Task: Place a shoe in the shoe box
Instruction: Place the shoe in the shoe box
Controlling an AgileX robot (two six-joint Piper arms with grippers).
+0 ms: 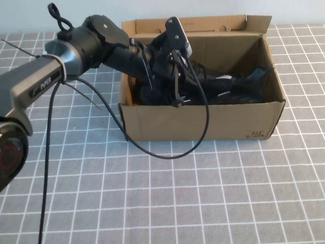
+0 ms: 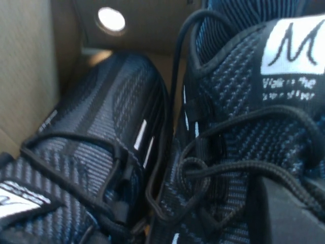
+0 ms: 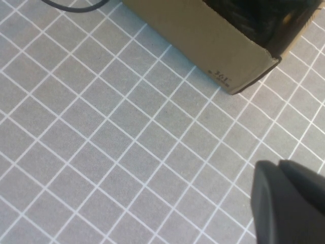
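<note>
High view has the left tool (image 1: 175, 94) reached down into the box (image 1: 203, 124), right on top of the shoe (image 1: 223, 84). Left wrist view shows two shoes lying side by side in there, long axes running along the box length; the shoe (image 2: 244, 132) sits directly under the tool, its mate (image 2: 96, 147) is just beside it against the cardboard wall. Can't tell if the left tool is clenched or released. Right tool (image 3: 289, 203) hangs over bare gridded tabletop (image 3: 101, 142) off the box's front corner, and it's clenched. Pretty snug inside, so I'd guess straight up is the only clean way out.
</note>
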